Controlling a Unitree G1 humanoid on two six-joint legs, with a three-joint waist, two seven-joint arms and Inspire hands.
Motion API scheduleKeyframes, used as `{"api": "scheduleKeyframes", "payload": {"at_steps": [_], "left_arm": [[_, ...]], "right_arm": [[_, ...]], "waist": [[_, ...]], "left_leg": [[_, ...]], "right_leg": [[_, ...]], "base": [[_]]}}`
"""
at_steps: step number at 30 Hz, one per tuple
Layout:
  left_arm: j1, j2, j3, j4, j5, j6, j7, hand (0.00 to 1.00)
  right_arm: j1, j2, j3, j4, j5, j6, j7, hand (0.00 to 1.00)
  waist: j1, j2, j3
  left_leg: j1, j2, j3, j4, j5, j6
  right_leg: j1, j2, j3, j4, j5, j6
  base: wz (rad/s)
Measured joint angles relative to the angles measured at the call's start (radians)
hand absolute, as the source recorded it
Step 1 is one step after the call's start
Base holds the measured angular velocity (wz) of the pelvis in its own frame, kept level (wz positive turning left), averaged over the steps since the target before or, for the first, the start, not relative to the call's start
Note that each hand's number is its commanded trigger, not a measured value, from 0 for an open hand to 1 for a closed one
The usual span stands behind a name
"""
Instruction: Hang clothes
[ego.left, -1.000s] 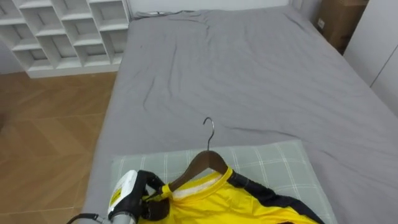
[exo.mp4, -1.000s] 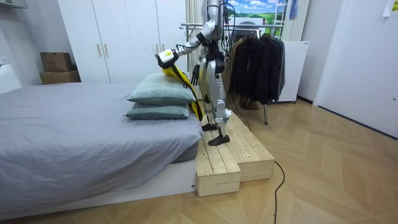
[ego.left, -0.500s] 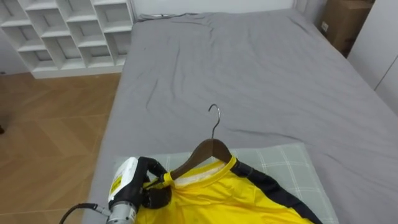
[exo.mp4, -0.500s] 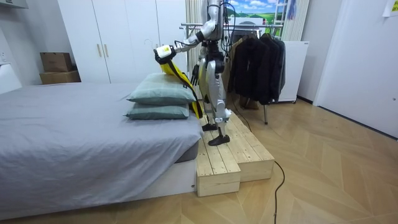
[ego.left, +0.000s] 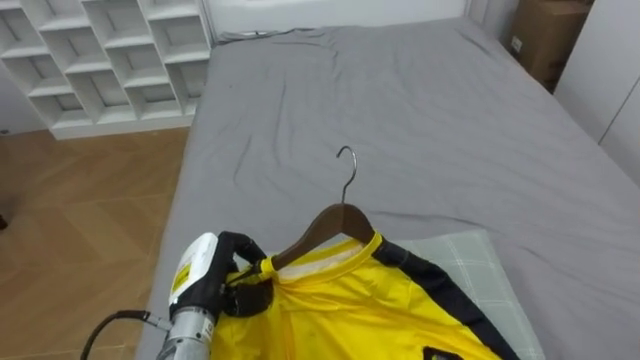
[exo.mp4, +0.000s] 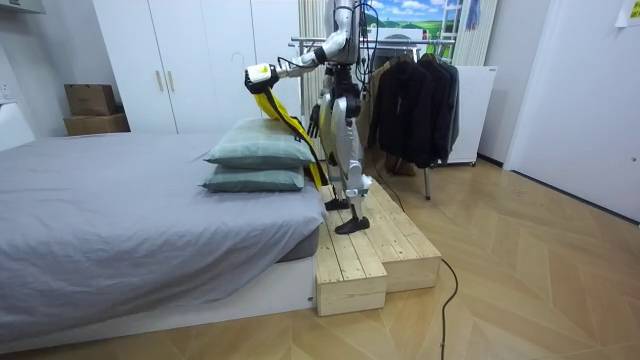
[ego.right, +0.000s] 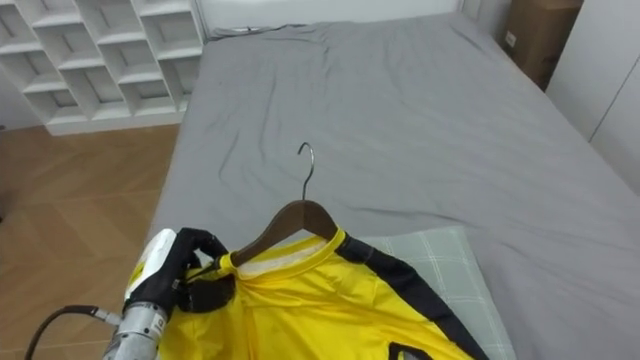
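A yellow shirt (ego.left: 340, 310) with dark trim hangs on a wooden hanger (ego.left: 325, 225) whose metal hook points up over the bed. My left hand (ego.left: 225, 280) is shut on the hanger's left end, pinching the shirt's shoulder with it. The room view has the left hand (exo.mp4: 258, 75) held high above the pillows, the shirt (exo.mp4: 287, 122) trailing down from it. My right hand (exo.mp4: 314, 119) hangs by my hip. I stand on a wooden platform (exo.mp4: 370, 250) at the foot of the bed.
A grey bed (ego.left: 420, 110) stretches ahead, with a checked pillow (ego.left: 470, 260) under the shirt. A white cubby shelf (ego.left: 90, 50) stands at far left, a cardboard box (ego.left: 545, 35) at far right. Behind me is a clothes rack (exo.mp4: 415, 95) with dark garments.
My left arm has lifted the hanger and shirt higher above the pillows. The shirt hangs freer below the hand.
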Motion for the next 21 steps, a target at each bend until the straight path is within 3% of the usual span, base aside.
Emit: {"api": "scheduleKeyframes", "payload": {"at_steps": [6,12,15,21], "left_arm": [[0.000,0.031,0.003,-0.043,-0.021,-0.020,0.005,1.00],[0.001,0.057,0.003,-0.046,-0.037,-0.020,0.007,1.00],[0.001,0.075,0.005,-0.075,-0.037,-0.018,0.009,1.00],[0.001,0.081,0.005,-0.118,-0.037,-0.017,0.011,1.00]], "right_arm": [[0.004,-0.019,-0.020,-0.001,-0.056,-0.002,-0.011,0.00],[0.011,-0.055,-0.081,-0.001,-0.144,-0.002,-0.065,0.00],[0.010,-0.071,-0.122,-0.023,-0.228,0.006,-0.102,0.00],[-0.020,-0.114,-0.147,-0.107,-0.384,0.008,-0.199,0.00]], "waist": [[0.002,-0.023,0.0026],[0.003,-0.044,-0.0045],[0.008,-0.044,-0.0059],[0.028,-0.039,-0.0099]], "left_leg": [[0.017,0.000,0.000,0.000,0.000,0.000],[0.020,0.000,0.000,-0.001,0.000,0.000],[0.012,0.000,0.002,-0.001,0.000,0.000],[0.010,0.000,0.005,-0.001,0.000,0.000]], "right_leg": [[0.018,0.000,0.003,0.001,-0.003,0.000],[0.019,0.001,0.001,0.002,-0.004,0.000],[0.009,0.002,0.003,0.003,-0.004,0.000],[-0.001,0.001,0.004,0.019,-0.005,-0.002]], "base": [[0.00],[0.00],[0.00],[0.00]]}}
